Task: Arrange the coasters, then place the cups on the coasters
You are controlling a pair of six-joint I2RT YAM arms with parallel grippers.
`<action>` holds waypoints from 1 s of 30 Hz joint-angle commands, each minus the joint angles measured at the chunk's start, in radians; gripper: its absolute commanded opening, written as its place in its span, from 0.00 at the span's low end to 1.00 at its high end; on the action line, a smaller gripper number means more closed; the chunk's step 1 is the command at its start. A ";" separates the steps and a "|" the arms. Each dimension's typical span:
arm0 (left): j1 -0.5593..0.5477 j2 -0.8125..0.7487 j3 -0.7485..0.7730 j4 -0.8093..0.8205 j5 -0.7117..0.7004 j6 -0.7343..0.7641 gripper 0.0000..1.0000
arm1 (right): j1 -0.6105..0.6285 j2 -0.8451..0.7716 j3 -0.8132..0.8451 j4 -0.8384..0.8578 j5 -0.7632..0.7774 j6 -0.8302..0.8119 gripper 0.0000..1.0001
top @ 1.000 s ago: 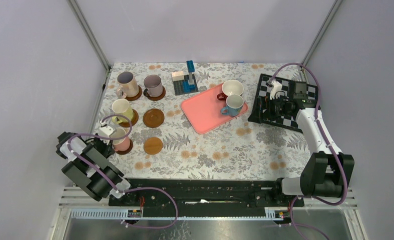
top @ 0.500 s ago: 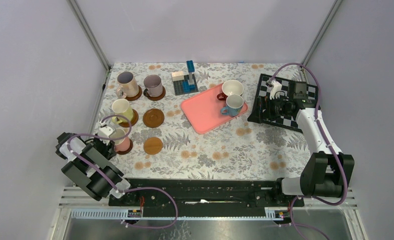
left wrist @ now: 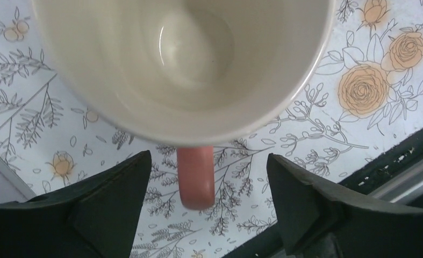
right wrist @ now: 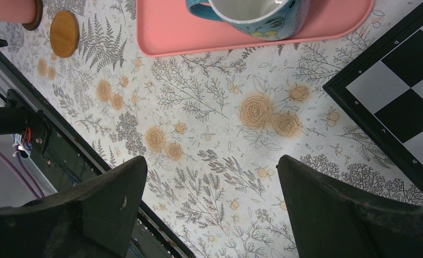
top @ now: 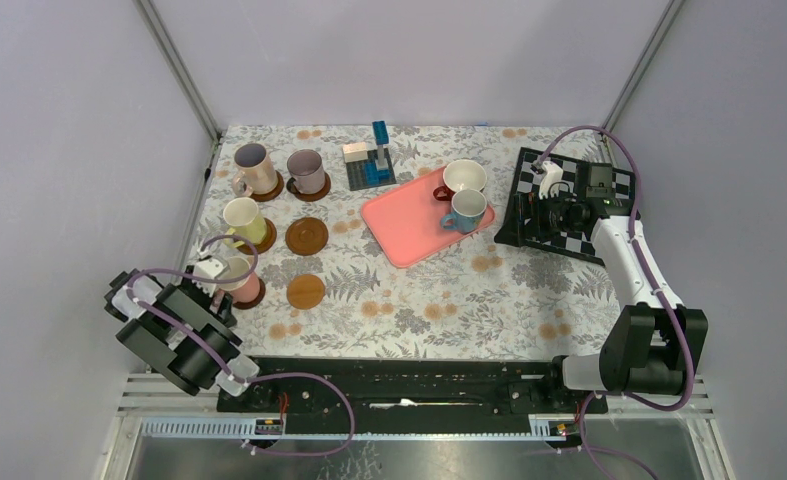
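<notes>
The salmon pink cup [top: 242, 284] stands on a dark coaster [top: 254, 299] at the near left. Its handle [left wrist: 195, 177] lies between the fingers of my open left gripper [left wrist: 208, 180], with a gap on each side. Pale pink [top: 255, 166], mauve [top: 306, 169] and yellow [top: 244, 218] cups sit on coasters behind it. A dark coaster [top: 307, 235] and an orange-brown coaster [top: 306, 291] lie bare. The white cup [top: 464, 177] and blue cup [top: 466, 210] stand on the pink tray [top: 399, 225]. My right gripper [right wrist: 212, 177] hangs open and empty above the cloth, near the blue cup [right wrist: 257, 16].
A black-and-white chessboard [top: 569, 205] lies at the right, under the right arm. A small block model [top: 371, 160] on a dark plate stands at the back. The table's near edge and rail [left wrist: 392, 161] run close behind the left gripper.
My left gripper has opened and let go of the salmon cup's handle. The left arm has drawn back slightly toward the near left. The right arm has not moved.
</notes>
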 commanded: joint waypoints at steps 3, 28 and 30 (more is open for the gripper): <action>0.076 0.015 0.074 -0.099 -0.008 0.123 0.97 | -0.003 -0.008 0.025 0.000 -0.025 -0.001 0.98; 0.141 -0.092 0.332 -0.421 -0.006 0.208 0.99 | -0.004 -0.006 0.034 -0.001 -0.034 -0.002 0.98; 0.134 -0.096 0.377 -0.447 -0.003 0.200 0.99 | -0.003 -0.006 0.035 -0.001 -0.037 -0.001 0.98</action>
